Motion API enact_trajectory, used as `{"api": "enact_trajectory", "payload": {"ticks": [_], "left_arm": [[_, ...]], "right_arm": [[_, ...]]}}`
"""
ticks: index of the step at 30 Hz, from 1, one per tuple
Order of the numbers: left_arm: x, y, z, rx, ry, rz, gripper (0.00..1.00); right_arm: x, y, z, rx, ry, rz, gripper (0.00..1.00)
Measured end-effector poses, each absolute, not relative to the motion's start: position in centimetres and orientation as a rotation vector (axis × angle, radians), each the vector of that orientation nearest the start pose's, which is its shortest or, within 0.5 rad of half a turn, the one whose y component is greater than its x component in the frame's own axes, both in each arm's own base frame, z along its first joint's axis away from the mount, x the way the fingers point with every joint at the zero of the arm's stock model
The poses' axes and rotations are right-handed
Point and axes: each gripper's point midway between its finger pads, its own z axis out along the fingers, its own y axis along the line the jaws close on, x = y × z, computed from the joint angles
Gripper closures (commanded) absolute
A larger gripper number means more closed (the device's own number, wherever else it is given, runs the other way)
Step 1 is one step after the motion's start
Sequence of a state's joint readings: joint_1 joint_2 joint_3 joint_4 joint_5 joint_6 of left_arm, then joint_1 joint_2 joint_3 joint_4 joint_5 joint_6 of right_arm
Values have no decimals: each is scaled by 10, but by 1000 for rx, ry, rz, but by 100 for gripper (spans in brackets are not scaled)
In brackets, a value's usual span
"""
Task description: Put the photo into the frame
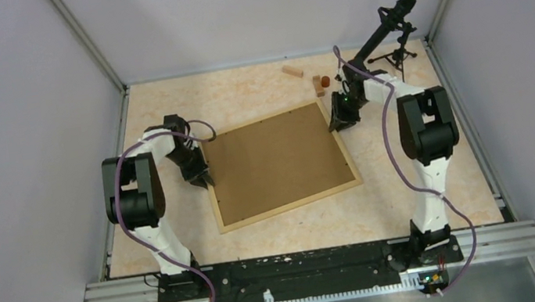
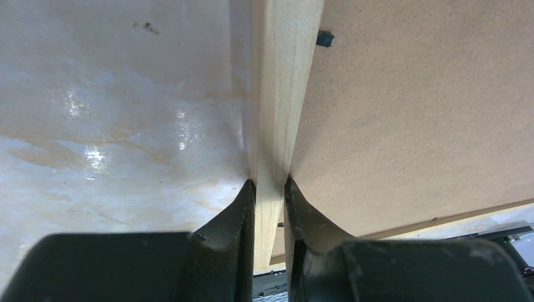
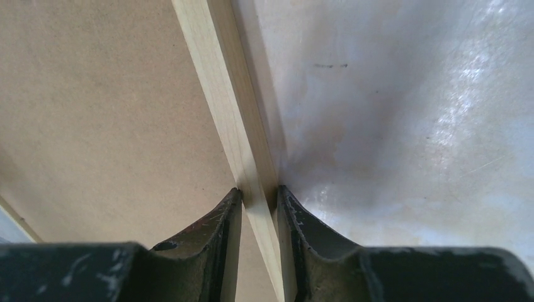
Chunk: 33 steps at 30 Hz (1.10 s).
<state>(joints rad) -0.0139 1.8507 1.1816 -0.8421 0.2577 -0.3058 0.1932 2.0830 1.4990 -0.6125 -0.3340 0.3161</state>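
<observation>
Black left gripper and right gripper each clamped opposite rails of the thin light-wood rectangular frame, brown board up, likely for lifting together.

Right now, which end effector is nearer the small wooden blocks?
Right. The right end effector clamps the frame at its right rail, short of the wooden blocks; the left end effector clamps the opposite rail, farther away.

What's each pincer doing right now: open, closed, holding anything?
Left pincer: closed on the frame, gripping its left rail.
Right pincer: closed on the frame's right rail.
</observation>
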Motion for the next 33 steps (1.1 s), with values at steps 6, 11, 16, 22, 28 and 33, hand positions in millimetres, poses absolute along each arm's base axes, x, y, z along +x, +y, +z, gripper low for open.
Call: {"api": "enact_trajectory", "payload": {"ticks": [6, 11, 16, 22, 28, 33], "left_arm": [[299, -65, 20, -438, 3056, -451, 94], [300, -67, 20, -439, 3053, -464, 94], [300, -67, 20, -438, 3053, -467, 94], [299, -67, 20, -435, 3051, -469, 93], [299, -67, 20, -430, 3043, -471, 93], [300, -67, 20, -429, 3043, -472, 93]], "right_arm": [[429, 152, 24, 27, 2849, 424, 66], [435, 151, 24, -126, 2894, 119, 42], [438, 156, 29, -348, 2863, -208, 28], [436, 188, 37, -472, 2801, -182, 15], [415, 195, 49, -447, 2785, -18, 36], [419, 174, 72, -282, 2737, 188, 58]]}}
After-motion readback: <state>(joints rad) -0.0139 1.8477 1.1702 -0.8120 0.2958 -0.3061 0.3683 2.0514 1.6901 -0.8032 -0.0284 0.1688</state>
